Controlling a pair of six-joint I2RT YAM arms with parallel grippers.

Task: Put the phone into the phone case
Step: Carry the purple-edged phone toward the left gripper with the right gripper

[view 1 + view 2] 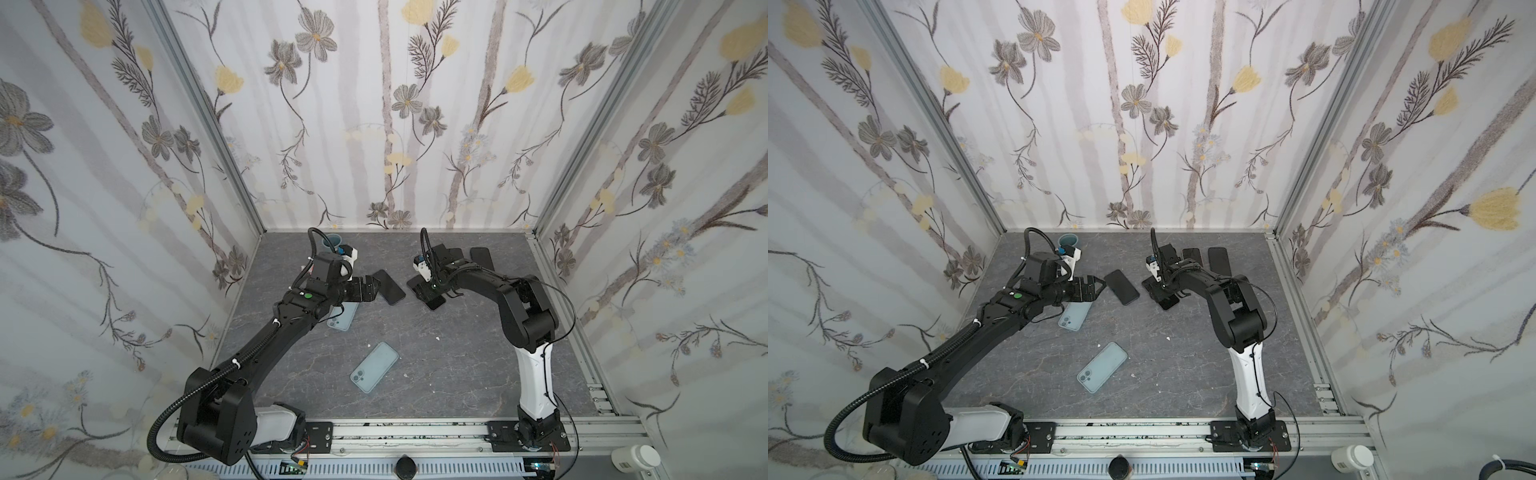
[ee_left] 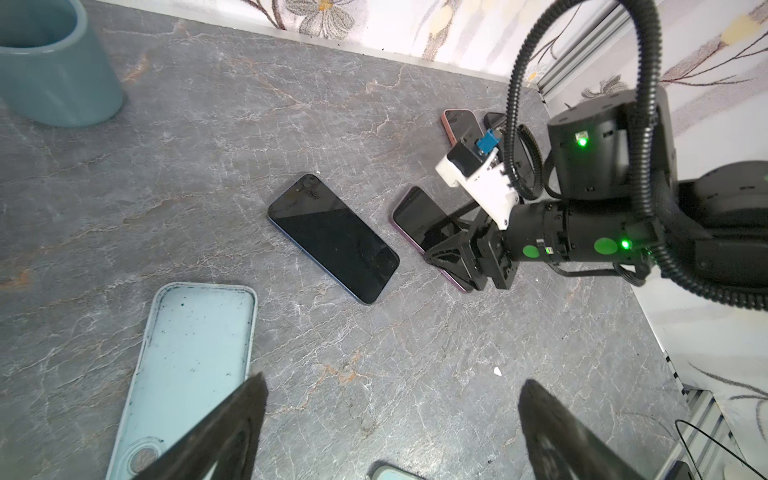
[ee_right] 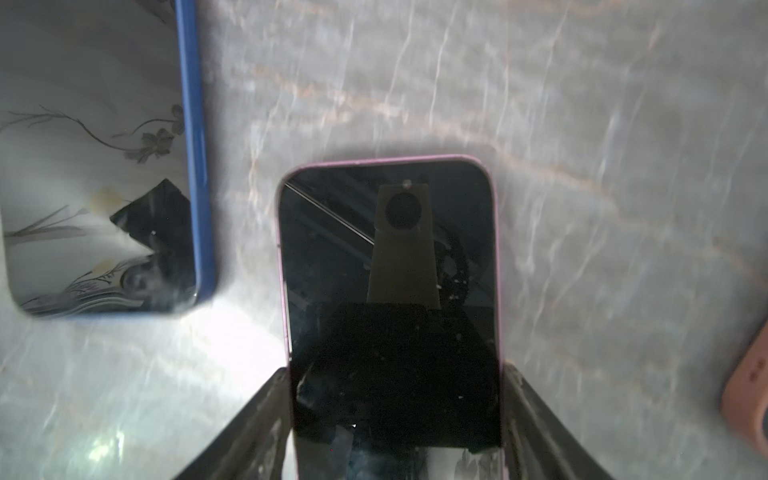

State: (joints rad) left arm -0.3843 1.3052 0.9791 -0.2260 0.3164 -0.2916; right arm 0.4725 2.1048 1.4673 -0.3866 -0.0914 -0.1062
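Now pinching phone [image 3: 388, 249] by thin edges with right claw [image 3: 395, 368], with left claw [image 2: 392, 384] spread, empty; may slip free on lifting, or clip blue phone [image 3: 99, 166] beside.

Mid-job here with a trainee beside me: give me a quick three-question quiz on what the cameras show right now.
1. True or false: the left gripper holds a phone.
2. Which phone sits between the fingers of the right gripper? A) blue-edged black phone B) purple-edged black phone C) pink-edged phone
3. How many pale blue phone cases lie on the grey marbled table?
Key: 1 false, it hangs open and empty. 2 B. 3 two; the second lies partly under the left arm.
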